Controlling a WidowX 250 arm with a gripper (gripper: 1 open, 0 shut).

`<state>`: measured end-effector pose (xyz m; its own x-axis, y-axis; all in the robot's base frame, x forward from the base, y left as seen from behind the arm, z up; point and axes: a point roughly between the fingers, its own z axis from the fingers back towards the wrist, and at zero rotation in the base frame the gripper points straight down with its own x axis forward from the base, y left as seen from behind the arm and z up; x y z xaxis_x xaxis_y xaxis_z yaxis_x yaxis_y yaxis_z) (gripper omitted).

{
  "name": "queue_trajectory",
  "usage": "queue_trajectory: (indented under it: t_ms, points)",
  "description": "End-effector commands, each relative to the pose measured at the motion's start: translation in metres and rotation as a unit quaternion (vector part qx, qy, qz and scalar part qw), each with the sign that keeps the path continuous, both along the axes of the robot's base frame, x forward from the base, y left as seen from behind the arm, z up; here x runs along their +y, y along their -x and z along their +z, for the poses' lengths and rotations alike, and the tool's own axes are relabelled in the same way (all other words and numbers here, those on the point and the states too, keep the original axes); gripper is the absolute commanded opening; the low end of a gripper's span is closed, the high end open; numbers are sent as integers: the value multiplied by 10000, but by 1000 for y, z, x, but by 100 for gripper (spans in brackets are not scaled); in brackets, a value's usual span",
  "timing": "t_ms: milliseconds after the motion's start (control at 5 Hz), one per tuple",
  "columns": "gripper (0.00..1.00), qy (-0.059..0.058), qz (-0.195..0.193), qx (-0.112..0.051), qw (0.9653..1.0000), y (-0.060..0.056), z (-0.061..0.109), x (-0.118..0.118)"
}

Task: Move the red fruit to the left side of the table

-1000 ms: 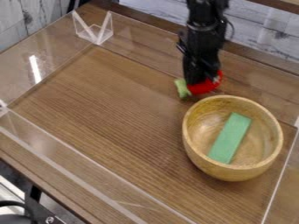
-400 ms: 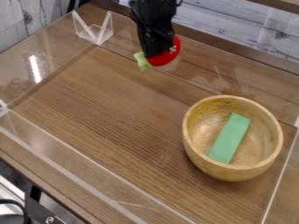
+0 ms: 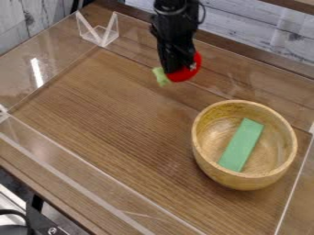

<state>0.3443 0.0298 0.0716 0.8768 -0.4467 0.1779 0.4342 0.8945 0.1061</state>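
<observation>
Red fruit (image 3: pixel 182 67) pinched in claw (image 3: pixel 179 64), above table (image 3: pixel 110 119) far side.

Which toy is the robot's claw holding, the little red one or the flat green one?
The small round red fruit with the green leafy end is clamped in the black gripper. The flat green rectangular block lies untouched inside the round wooden bowl.

the black gripper (image 3: pixel 179 62) points down near the far edge of the tabletop (image 3: pixel 110 119), clamped on the red fruit (image 3: pixel 185 69), whose green leafy stub sticks out toward the left. well apart, at the right, a wooden bowl (image 3: pixel 245 144) holds a flat green block (image 3: pixel 241 144). clear acrylic walls (image 3: pixel 50 41) edge the tabletop.
</observation>
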Motion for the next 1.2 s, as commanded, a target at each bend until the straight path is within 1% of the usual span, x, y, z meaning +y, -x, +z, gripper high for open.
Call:
queue_trajectory:
  t_ms: [0, 200, 400, 600, 800, 1000]
  points:
    - [0, -17, -14, -148, 9999, -10, 12, 5]
    - [0, -23, 81, -173, 9998, -13, 25, 15]
    - [0, -7, -77, -128, 9999, -15, 30, 21]
    - [0, 19, -274, -66, 9996, -17, 31, 23]
    - [0, 45, -458, 12, 9989, -20, 28, 23]
    - [0, 73, -462, 91, 9989, -20, 10, 15]
